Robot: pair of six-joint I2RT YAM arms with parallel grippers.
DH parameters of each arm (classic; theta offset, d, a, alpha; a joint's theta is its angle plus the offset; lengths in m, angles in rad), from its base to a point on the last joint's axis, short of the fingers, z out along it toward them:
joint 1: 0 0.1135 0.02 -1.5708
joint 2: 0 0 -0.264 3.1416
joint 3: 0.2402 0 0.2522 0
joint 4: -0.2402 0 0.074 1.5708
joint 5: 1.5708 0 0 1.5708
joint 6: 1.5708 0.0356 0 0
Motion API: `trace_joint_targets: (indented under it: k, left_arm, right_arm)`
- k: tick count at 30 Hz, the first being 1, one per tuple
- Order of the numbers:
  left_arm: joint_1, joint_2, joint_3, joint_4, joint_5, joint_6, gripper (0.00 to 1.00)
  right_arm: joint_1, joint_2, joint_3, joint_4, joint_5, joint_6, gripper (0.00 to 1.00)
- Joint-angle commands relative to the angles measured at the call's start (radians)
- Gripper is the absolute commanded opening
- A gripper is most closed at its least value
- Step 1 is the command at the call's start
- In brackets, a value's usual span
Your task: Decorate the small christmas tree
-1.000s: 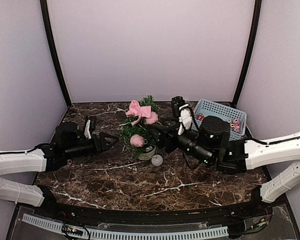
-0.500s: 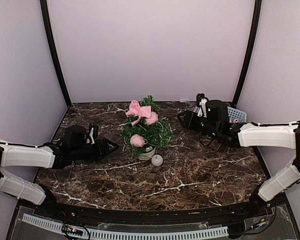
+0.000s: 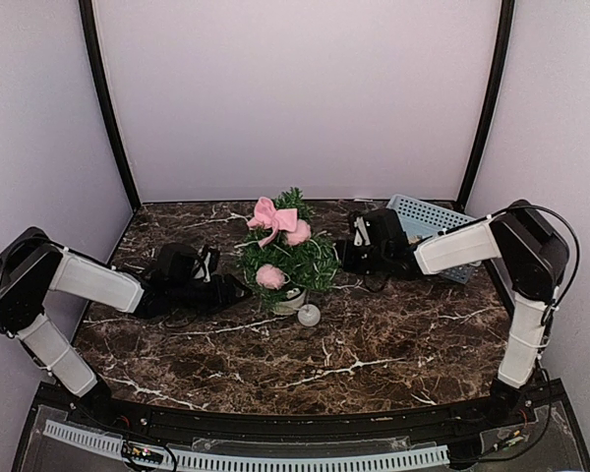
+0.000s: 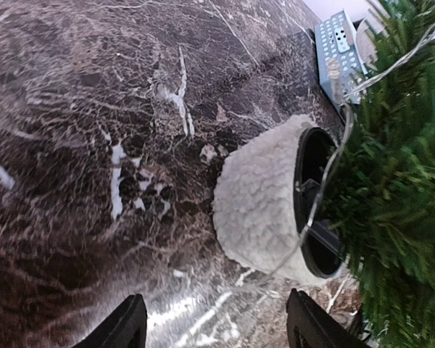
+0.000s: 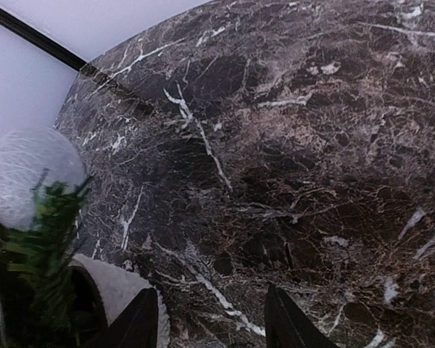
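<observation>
Flanking the tree (image 3: 293, 254), left gripper (image 3: 240, 289) and right gripper (image 3: 341, 257) sat low, jaws apart and empty, probably to steady its pot (image 4: 257, 210).

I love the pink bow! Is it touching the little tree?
Touching. The top view shows the pink bow resting on upper branches of the small christmas tree.

Beside small christmas tree (image 3: 290, 258): left arm (image 3: 98, 285) and right arm (image 3: 452, 246) crowd both flanks; white ball (image 3: 308, 315) just in front. Surface (image 3: 374, 364) nearer lies open.
</observation>
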Motion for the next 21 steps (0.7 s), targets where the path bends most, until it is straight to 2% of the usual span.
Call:
trace_joint_targets:
  k: [1, 8, 15, 21]
  left_arm:
    - [0.006, 0.067, 0.051, 0.05, 0.028, 0.031, 0.65]
    - [0.005, 0.171, 0.097, 0.078, 0.058, 0.037, 0.54]
    - [0.005, 0.225, 0.133, 0.092, 0.077, 0.049, 0.51]
    - [0.005, 0.26, 0.171, 0.105, 0.104, 0.062, 0.49]
  right_arm:
    - [-0.003, 0.073, 0.04, 0.058, -0.08, 0.025, 0.49]
    - [0.003, 0.148, 0.069, 0.082, -0.198, 0.016, 0.41]
    - [0.036, 0.163, 0.075, 0.086, -0.312, -0.032, 0.39]
    - [0.065, 0.156, 0.043, 0.093, -0.315, -0.032, 0.36]
